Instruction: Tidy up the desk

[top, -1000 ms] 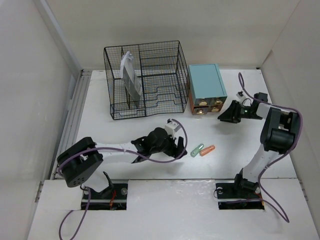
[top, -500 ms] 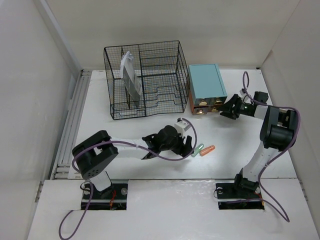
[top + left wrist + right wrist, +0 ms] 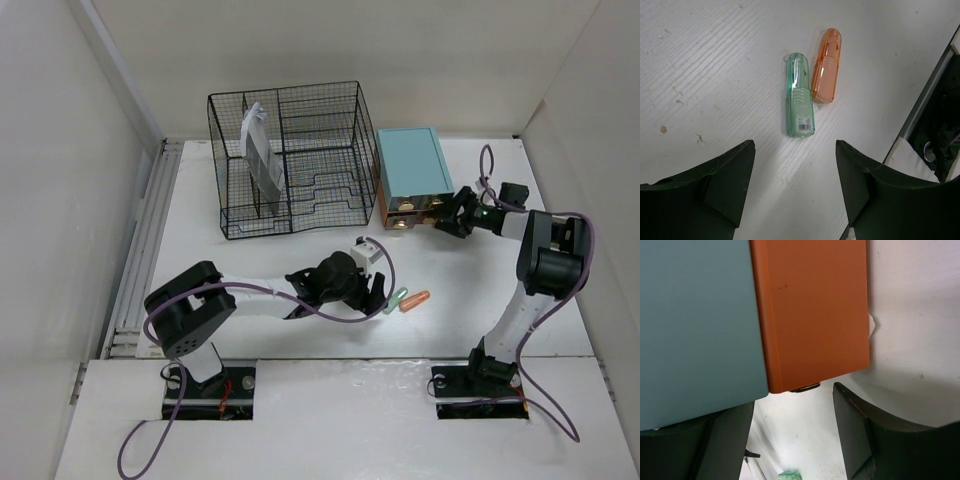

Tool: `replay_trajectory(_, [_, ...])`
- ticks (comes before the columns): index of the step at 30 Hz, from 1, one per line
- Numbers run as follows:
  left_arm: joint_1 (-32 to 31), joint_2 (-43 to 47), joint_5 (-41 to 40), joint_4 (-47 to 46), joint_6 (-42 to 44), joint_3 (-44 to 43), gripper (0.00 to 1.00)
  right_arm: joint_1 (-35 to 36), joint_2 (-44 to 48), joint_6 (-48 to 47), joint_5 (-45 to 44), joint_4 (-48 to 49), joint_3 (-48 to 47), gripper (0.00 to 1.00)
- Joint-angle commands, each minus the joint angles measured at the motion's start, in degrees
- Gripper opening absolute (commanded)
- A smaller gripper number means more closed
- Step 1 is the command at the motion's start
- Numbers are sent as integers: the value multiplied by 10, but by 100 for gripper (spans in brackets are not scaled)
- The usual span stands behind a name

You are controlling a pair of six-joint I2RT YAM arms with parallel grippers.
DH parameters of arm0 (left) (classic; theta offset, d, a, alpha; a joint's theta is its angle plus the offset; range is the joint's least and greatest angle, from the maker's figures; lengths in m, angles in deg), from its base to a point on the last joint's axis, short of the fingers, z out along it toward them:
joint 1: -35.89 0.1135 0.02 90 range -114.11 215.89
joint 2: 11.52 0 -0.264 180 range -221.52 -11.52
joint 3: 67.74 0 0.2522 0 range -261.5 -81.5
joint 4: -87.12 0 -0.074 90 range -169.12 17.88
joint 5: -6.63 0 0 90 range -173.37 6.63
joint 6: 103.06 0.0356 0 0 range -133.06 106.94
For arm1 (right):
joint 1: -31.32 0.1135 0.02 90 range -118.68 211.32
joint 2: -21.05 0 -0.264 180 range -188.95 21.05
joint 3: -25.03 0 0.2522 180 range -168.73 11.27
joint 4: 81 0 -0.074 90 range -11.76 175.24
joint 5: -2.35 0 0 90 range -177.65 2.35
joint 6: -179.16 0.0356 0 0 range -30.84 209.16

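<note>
Two small clear cases lie side by side on the white desk [image 3: 470, 290], a green one [image 3: 395, 300] and an orange one [image 3: 416, 299]. My left gripper [image 3: 371, 292] is open and empty just left of them. In the left wrist view the green case [image 3: 800, 95] and the orange case [image 3: 826, 65] lie a little beyond my open left gripper [image 3: 795, 150], untouched. My right gripper [image 3: 452, 212] is open at the front right corner of the teal drawer box [image 3: 412, 165]. In the right wrist view the right gripper [image 3: 794, 397] is just off the orange drawer front [image 3: 810, 315].
A black wire-mesh organizer [image 3: 290, 160] stands at the back left with a grey and white flat item [image 3: 262, 155] upright in it. A grey rail [image 3: 150, 230] runs along the left edge. Pale walls enclose the desk.
My left gripper has reached right, up to the two cases. My right gripper has moved left, up against the front corner of the drawer box.
</note>
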Motion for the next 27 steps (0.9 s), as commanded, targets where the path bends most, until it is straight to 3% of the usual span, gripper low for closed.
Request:
replay_trajectory(1, [-3, 12, -1, -6, 7, -25, 62, 17, -3, 19, -36, 34, -2, 69])
replay_trajectory(8, [-3, 24, -1, -6, 7, -25, 62, 36, -13, 38, -60, 34, -2, 69])
replay_trajectory(13, [-3, 36, -1, -6, 7, -19, 62, 46, -19, 79, -70, 85, 19, 69])
replay_trajectory(27, [-3, 30, 10, -6, 7, -19, 62, 52, 17, 237, -81, 365, 133, 52])
